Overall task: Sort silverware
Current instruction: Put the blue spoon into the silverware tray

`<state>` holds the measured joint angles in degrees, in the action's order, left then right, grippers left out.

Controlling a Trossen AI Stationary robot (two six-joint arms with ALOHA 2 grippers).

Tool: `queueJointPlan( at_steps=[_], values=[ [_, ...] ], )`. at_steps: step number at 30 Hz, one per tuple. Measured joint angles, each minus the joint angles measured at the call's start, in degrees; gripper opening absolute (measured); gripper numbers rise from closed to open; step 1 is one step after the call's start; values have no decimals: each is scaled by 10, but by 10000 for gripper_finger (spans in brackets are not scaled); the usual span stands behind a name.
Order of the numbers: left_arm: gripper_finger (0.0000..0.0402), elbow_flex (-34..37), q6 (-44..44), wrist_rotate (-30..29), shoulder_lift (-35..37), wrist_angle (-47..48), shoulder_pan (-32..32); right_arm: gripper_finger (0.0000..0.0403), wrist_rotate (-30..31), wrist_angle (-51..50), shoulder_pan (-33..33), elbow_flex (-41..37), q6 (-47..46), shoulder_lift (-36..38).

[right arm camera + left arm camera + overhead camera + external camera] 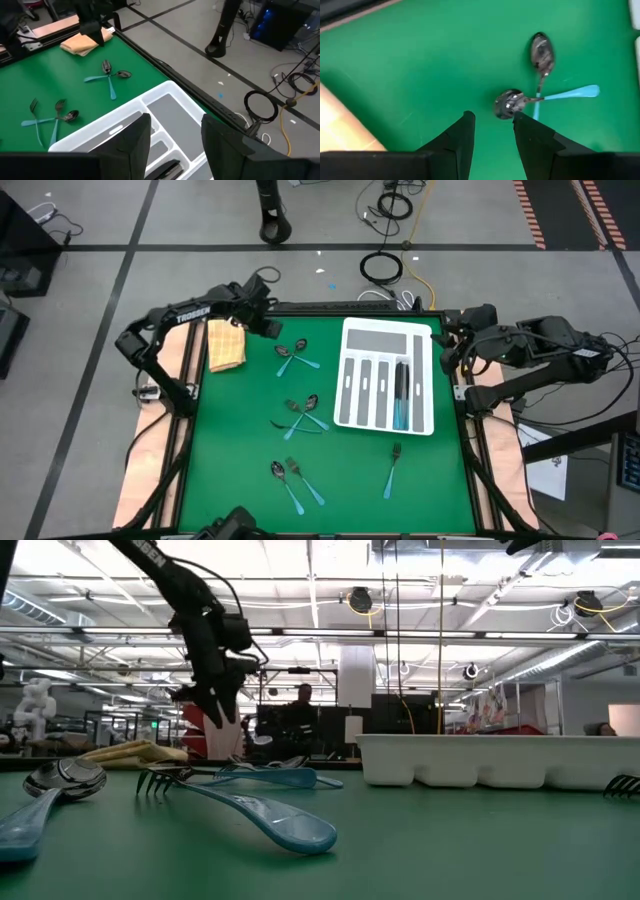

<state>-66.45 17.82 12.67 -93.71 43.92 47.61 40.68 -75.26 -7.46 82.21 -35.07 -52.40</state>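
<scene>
I am looking down on the green table (230, 470), where the white organiser tray (385, 335) is sitting toward the right side, its long slots running front to back and one wide compartment across its far end. One of the slots on its right half is holding pieces with blue handles (401, 412); from above I cannot tell which kind they are. The wide compartment and the left slots are showing bare grey.

The rest of the silverware is lying loose on the green. Two crossed spoons (293, 354) are resting near the far edge, a tangle of forks and a spoon (301, 412) is lying in the middle just left of the tray, a spoon and fork pair (290, 473) is sitting toward the near edge, and a single fork (393, 460) is lying in front of the tray. A folded yellow cloth (226, 343) is lying at the far left corner.

I am holding the left gripper (492, 127) above the table beside the crossed spoons, fingers apart and gripping nothing. The right gripper (172, 132) is waiting over the tray's far right corner, fingers also spread and empty.
</scene>
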Motion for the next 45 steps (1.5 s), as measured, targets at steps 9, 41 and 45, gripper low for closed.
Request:
queueJointPlan(
  at_steps=[9, 41, 45],
  values=[
    [141, 73, 34, 42, -13, -95, -6, 160, 1, 0, 0, 0, 7, 0],
    [101, 81, 9, 113, -114, -239, -7, 160, -3, 0, 0, 0, 2, 0],
    [122, 81, 14, 112, -113, -251, 7, 160, -3, 0, 0, 0, 3, 0]
  ],
)
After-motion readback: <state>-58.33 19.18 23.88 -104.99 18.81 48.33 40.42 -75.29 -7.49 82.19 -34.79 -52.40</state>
